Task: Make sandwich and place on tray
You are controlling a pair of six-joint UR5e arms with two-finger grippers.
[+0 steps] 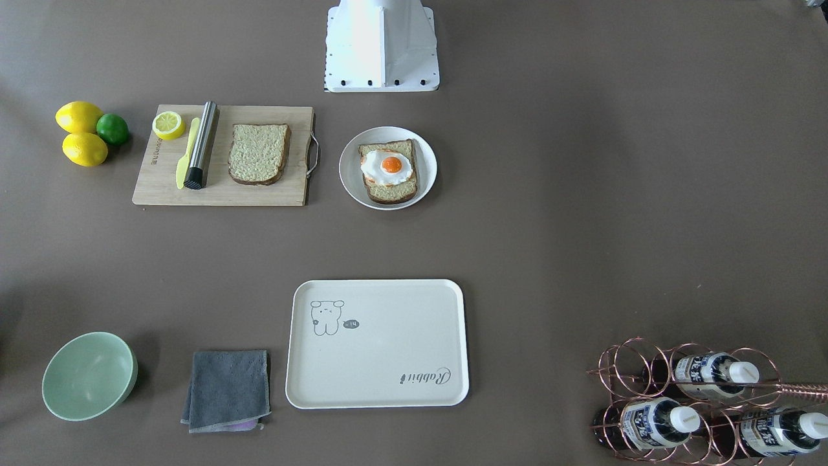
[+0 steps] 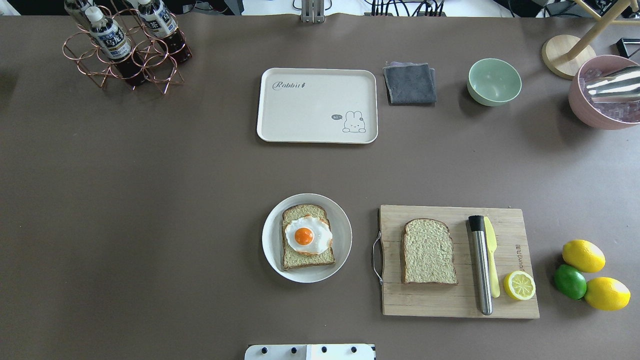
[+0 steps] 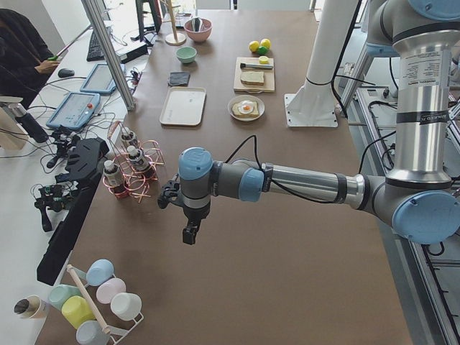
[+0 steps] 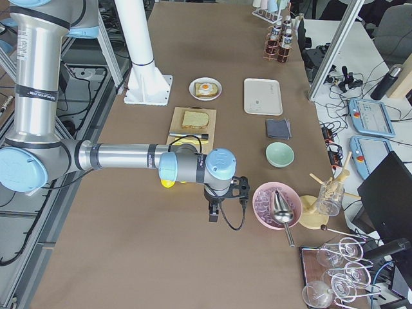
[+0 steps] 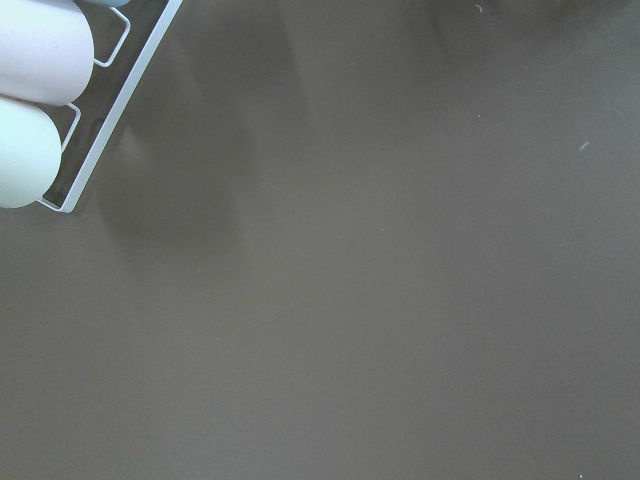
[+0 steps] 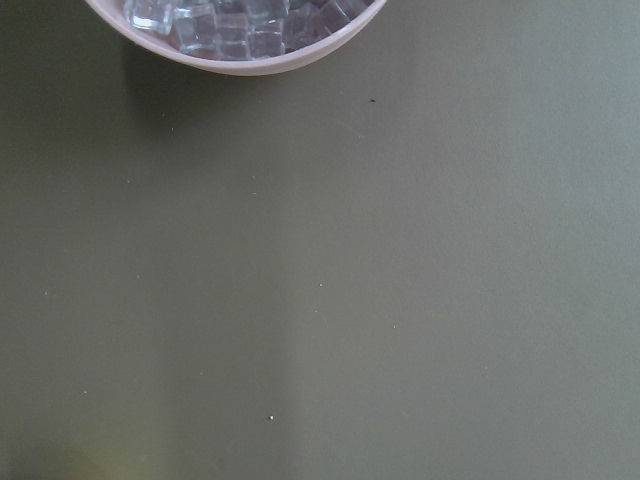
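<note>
– Bread in two places, then? Where does the top piece lie?

– The bare slice (image 2: pixel 430 251) lies flat on the cutting board (image 2: pixel 450 300). Its long axis runs away from the robot, rounded end to the far side. The other slice (image 2: pixel 307 261), with the egg (image 2: pixel 306 235) on it, sits on the plate (image 2: pixel 272 250) just beside the board's handle, toward the robot's left. The tray (image 2: pixel 315 107) is well apart from both, on the far side of the table (image 2: pixel 150 200), and no part of the sandwich is on it yet.

– Which arm is nearer to the bare slice?

– The right one, I judge, since the board is in the robot's right half. The right end effector (image 4: pixel 214 214) hangs over bare table out at that end, beside the pink bowl (image 4: pixel 277 206) of ice and past the lemons (image 2: pixel 583 255). From there the slice lies back toward the table's middle. The left end effector (image 3: pixel 188 237) hangs at the opposite end, well apart from everything.

– How far open are they?

– I cannot tell for either, because only the side views show them. I see nothing hanging from either one.
</note>
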